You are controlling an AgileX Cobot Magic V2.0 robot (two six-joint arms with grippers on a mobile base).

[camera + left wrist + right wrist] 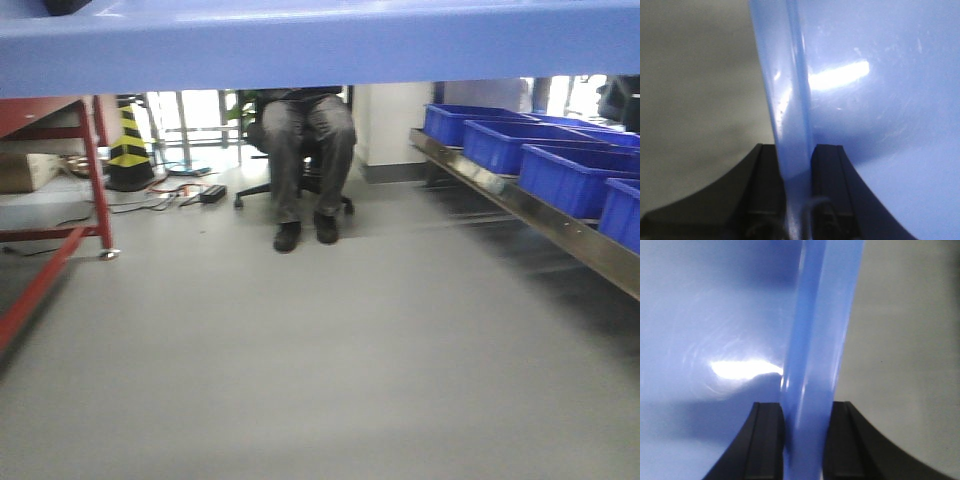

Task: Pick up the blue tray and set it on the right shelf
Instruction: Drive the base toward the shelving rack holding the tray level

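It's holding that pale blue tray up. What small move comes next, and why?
Probably swing right: the left tool and right tool each clamp a rim of the glossy light-blue plastic tray, and the shiny steel shelf lies to the right.

Front view: set low, facing level down the room from under the blue tray [320,45] banding the top edge; red-legged table [93,170] left, right shelf [540,220] right. Left wrist view: very close, looking along the left gripper [797,152] onto the tray's rim, floor [690,75] at left. Right wrist view: mirrored, equally close past the right gripper [807,407]. Shared by all three: tray and floor.
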